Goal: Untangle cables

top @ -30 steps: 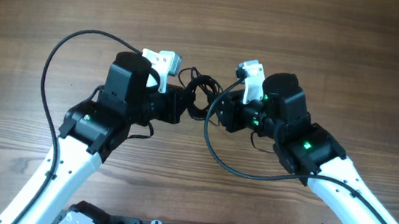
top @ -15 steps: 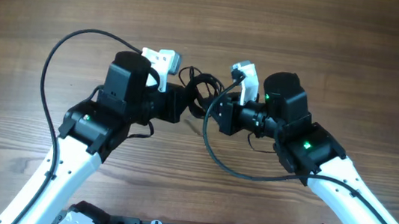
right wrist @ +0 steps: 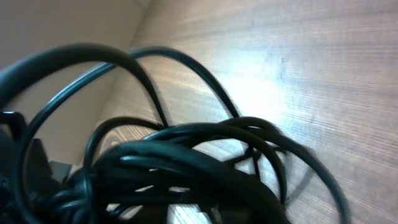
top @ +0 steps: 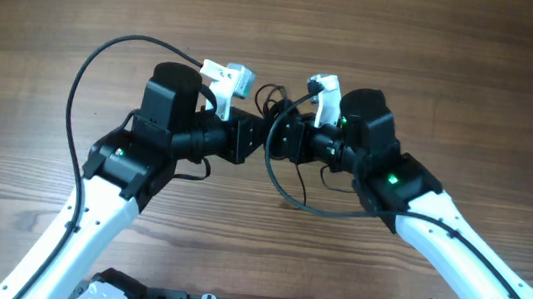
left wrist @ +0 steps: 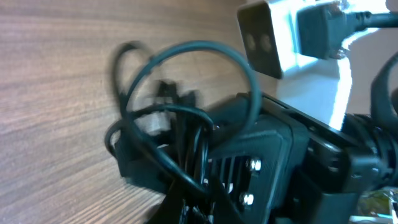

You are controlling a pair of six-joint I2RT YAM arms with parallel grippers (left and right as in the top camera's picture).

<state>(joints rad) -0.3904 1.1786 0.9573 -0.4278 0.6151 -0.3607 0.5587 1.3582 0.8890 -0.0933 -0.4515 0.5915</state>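
— Where are the cables (top: 270, 98)?
— In a knotted bundle over the middle of the table (top: 459, 51), between both arms, with loops poking toward the far edge.
— And the left gripper (top: 258, 136)?
— Pinched closed on the bundle.
— And the right gripper (top: 280, 137)?
— Right up against the bundle. Blurred cords fill its wrist view, and its jaws are slightly open.

White arms (top: 86, 230), black joints (top: 172, 98), green lights (top: 393, 179), looping black wiring (top: 69, 112).

A brown wood-grain table (top: 439, 48) fills the background, with a soft bright glare on its surface.
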